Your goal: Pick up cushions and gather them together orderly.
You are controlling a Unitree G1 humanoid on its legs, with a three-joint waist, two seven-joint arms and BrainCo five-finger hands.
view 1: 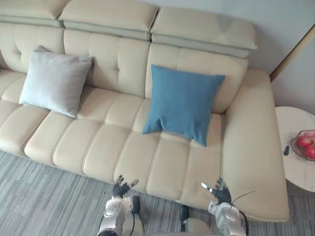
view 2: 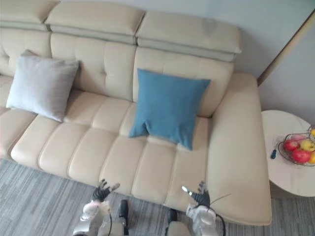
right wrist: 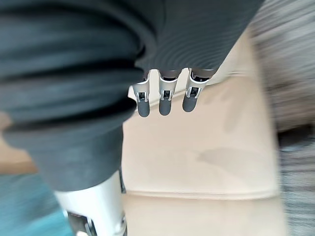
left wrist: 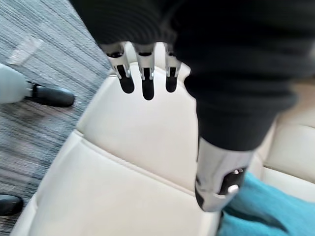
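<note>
Where the head camera looks down, we see a grey cushion leaning against the left backrest of the sofa. A blue cushion is propped well apart from it, right of centre. The left hand and right hand hang at the seat's front edge. Left wrist view: fingers straight, holding nothing, over the seat. Right wrist view: fingers likewise straight and empty.

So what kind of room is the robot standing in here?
Most likely a living room or lounge: a long cream sofa with a grey cushion and a blue cushion on it, a small round side table holding a fruit bowl, and grey carpet.
</note>
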